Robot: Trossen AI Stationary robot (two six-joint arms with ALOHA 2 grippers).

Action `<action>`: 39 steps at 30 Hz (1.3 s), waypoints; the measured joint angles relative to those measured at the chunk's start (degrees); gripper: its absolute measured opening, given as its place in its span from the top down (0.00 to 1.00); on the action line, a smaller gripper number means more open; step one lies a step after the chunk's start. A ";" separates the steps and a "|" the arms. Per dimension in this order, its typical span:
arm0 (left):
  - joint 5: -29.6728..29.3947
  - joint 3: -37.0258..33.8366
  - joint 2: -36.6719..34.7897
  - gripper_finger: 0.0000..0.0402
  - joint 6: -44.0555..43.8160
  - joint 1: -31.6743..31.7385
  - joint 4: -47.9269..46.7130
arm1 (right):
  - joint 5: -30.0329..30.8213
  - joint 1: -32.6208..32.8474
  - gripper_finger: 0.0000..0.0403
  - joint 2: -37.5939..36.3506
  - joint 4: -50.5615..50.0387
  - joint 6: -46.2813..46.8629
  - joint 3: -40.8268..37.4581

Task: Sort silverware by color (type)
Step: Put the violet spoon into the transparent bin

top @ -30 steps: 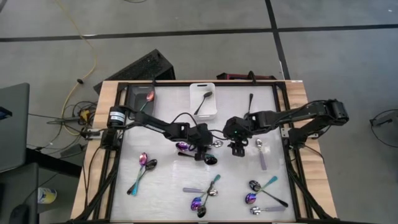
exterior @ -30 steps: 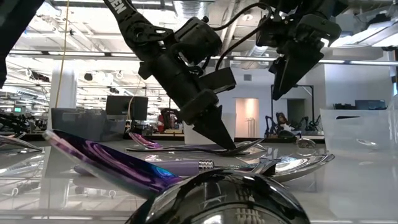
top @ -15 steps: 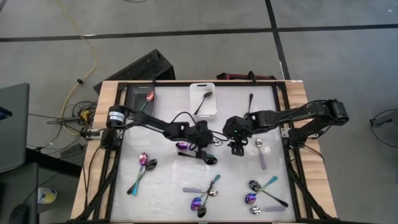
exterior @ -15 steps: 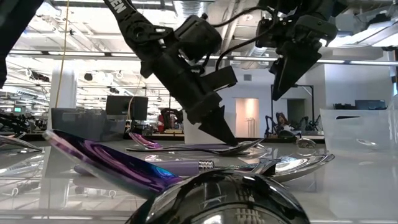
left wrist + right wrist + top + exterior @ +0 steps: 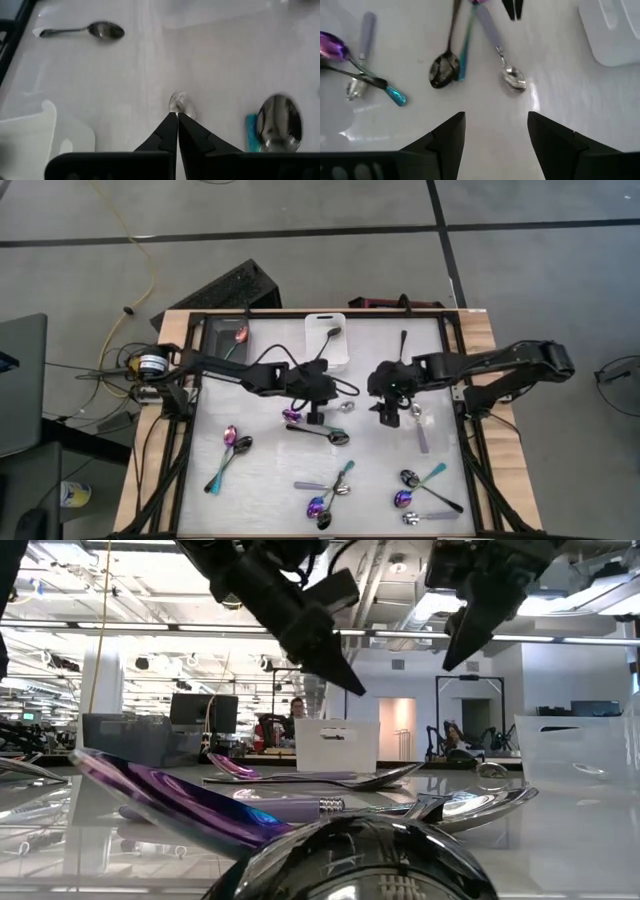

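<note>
Silver metal spoon seen just beyond clenched, empty tips of left gripper. Right gripper held spread, nothing between fingers, another silver spoon ahead.

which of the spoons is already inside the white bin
The black spoon lying alone in the white bin at the table's far edge; the other black ones lie on the table.
</note>
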 joint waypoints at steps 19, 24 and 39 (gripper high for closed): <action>2.85 0.17 11.56 0.58 -9.07 0.14 3.87 | 1.42 1.72 0.41 -0.74 0.72 -0.54 0.00; 4.52 0.57 13.74 0.55 -10.50 -0.02 5.47 | 1.42 0.70 0.41 -0.76 1.68 -1.31 0.00; 0.30 0.59 16.39 0.84 -12.75 -0.76 3.88 | 1.46 -1.08 0.41 -0.74 2.42 -1.98 0.00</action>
